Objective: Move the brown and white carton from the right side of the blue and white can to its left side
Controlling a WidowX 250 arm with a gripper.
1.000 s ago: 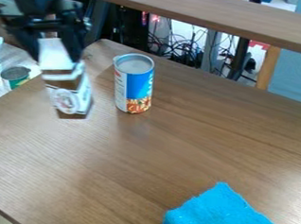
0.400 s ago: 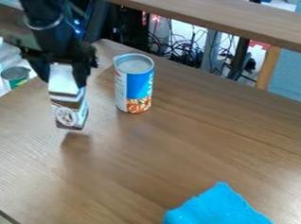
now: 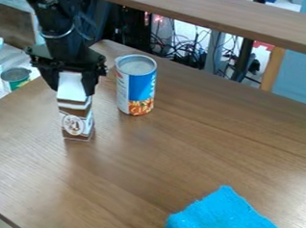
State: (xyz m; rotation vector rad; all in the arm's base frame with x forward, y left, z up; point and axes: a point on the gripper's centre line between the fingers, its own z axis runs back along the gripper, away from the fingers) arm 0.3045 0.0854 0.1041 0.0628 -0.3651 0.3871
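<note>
At the upper left of the table [image 3: 179,160], the gripper [image 3: 73,83] points down, shut on the white top of a small brown-and-white carton [image 3: 77,119]. The carton is upright between the two fingers, its round label facing the camera. Whether its base touches the wood I cannot tell. Just to the right, with a gap between, a blue-and-white can [image 3: 136,86] stands upright. A crumpled bright blue cloth [image 3: 227,218] lies at the lower right.
A raised wooden shelf [image 3: 219,16] crosses the top, with cables [image 3: 185,45] behind the table. At the left edge, beyond the table, another can [image 3: 16,77] stands on a white surface. Something pale shows at the lower right edge.
The gripper has moved slightly right and down toward the camera with the carton, which is now straighter and lower. The can and cloth have stayed put.
</note>
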